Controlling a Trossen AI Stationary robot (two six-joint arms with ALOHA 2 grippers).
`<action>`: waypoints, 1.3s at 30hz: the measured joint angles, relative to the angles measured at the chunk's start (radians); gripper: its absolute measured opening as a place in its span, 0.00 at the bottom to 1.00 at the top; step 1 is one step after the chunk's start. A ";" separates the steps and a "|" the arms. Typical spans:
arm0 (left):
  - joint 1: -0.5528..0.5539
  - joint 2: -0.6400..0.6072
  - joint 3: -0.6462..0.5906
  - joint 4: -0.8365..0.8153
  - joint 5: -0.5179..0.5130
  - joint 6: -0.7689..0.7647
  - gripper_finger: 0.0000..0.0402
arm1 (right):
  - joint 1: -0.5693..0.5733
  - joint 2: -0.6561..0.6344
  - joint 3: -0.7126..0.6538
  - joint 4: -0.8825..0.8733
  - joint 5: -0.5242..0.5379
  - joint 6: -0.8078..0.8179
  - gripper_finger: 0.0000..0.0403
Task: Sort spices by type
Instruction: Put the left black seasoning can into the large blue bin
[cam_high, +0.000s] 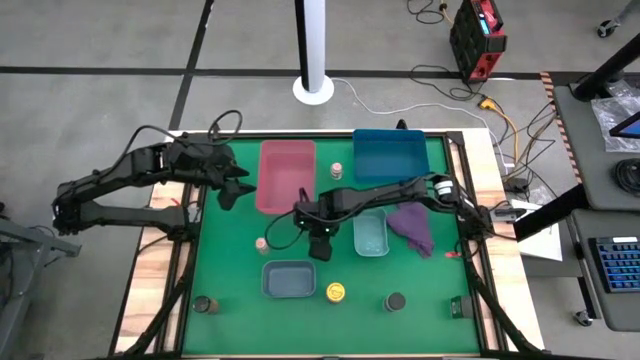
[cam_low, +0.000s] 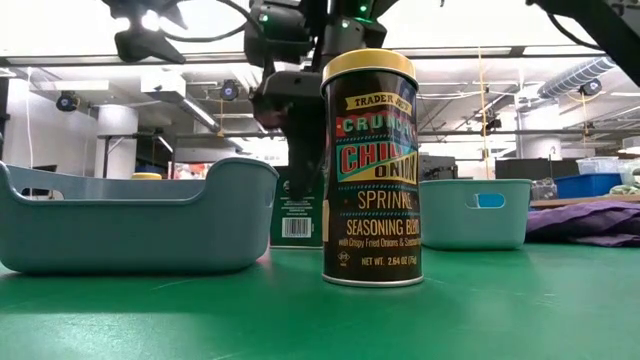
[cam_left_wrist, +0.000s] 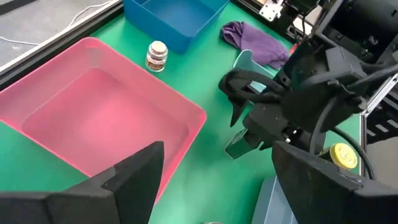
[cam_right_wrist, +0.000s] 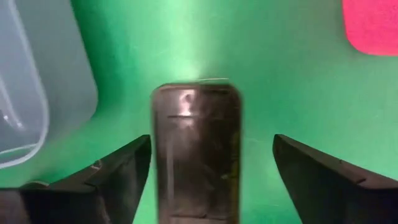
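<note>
1. Hovering over the middle of the green bench (cam_high: 230, 300), our right tool (cam_high: 320, 243) points down at a slim dark rectangular jar (cam_right_wrist: 196, 149), its fingers (cam_right_wrist: 118, 171) spread wide on either side of the jar and not touching it.
2. In the low view that jar (cam_low: 297, 215) stands upright behind the yellow-lidded Trader Joe's tin (cam_low: 371, 168), under the right tool (cam_low: 300, 150).
3. We see our left tool (cam_high: 232, 190) waiting with fingers wide apart by the left edge of the pink tray (cam_high: 286, 175).
4. One tiny pinkish-tan jar (cam_high: 337, 171) stands between the pink tray and the blue tray (cam_high: 390, 155); another (cam_high: 262, 244) stands just left of the right tool.
5. Two round dark-lidded jars (cam_high: 203, 304) (cam_high: 395, 301) stand near the front edge, well apart, with the yellow-lidded tin (cam_high: 336, 292) between them, just beside the grey tray (cam_high: 290, 281).
6. A purple cloth (cam_high: 412, 226) lies beside the small light-teal tray (cam_high: 371, 236).
</note>
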 joint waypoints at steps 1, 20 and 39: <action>0.000 0.004 0.000 0.004 0.000 0.000 0.70 | -0.001 0.001 0.000 0.000 0.000 0.000 0.73; 0.000 0.039 0.000 0.381 0.081 0.114 0.70 | -0.062 -0.219 0.090 -0.091 0.102 -0.024 0.27; 0.011 0.245 0.000 0.842 0.172 0.136 0.70 | -0.147 -0.586 0.043 0.268 0.226 -0.037 0.27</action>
